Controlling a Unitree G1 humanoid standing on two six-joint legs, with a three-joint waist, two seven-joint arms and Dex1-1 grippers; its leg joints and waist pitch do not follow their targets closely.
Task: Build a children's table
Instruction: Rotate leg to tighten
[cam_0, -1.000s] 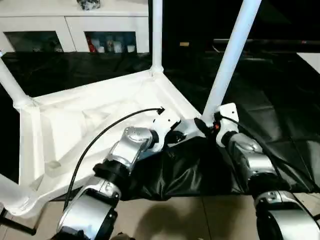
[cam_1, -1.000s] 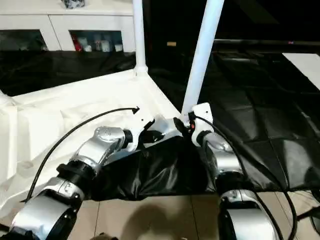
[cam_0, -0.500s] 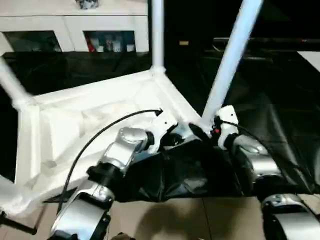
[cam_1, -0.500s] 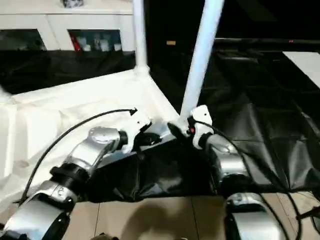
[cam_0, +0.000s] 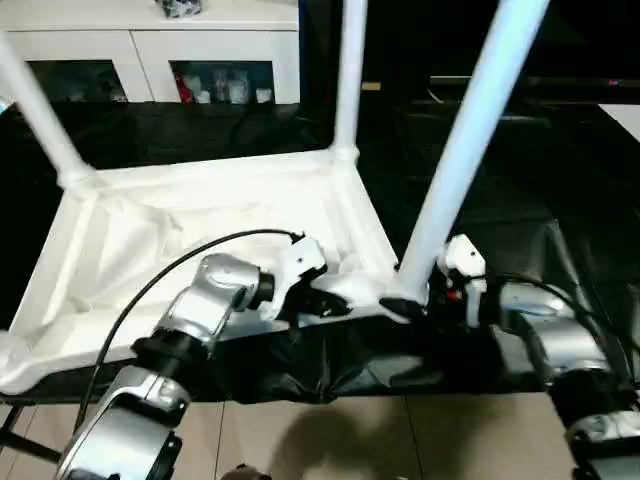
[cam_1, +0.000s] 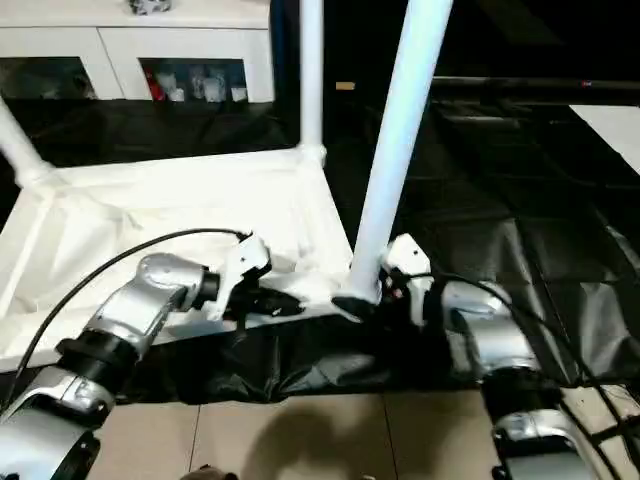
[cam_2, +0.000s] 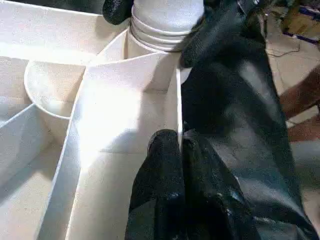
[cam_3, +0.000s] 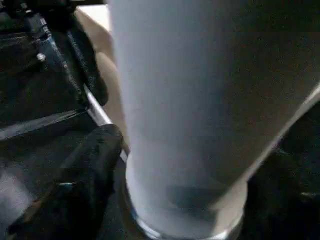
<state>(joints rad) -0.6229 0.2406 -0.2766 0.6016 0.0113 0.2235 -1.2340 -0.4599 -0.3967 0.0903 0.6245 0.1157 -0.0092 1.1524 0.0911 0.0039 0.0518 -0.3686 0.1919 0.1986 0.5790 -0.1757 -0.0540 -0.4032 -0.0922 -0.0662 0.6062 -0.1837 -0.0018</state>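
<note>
Both grippers at the near corner of the upturned table top (cam_0: 200, 230)

My left gripper (cam_0: 325, 303) pinches the rim, jaws closed on it; my right gripper (cam_0: 408, 305) has its jaws around the near leg's (cam_0: 462, 160) base on black sheeting (cam_0: 520, 200).

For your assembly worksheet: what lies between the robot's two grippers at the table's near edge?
In the left eye view, the table's corner socket lies between the left gripper and right gripper.

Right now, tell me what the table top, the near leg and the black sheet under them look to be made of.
Table top: likely moulded white plastic, matte; thin ribbed walls and a round socket show in the left wrist view.
Near leg: smooth white tapered tube with a faint sheen, probably plastic too; ridges ring its base.
Black sheet: thin, glossy and creased, seemingly plastic film or coated fabric.
</note>
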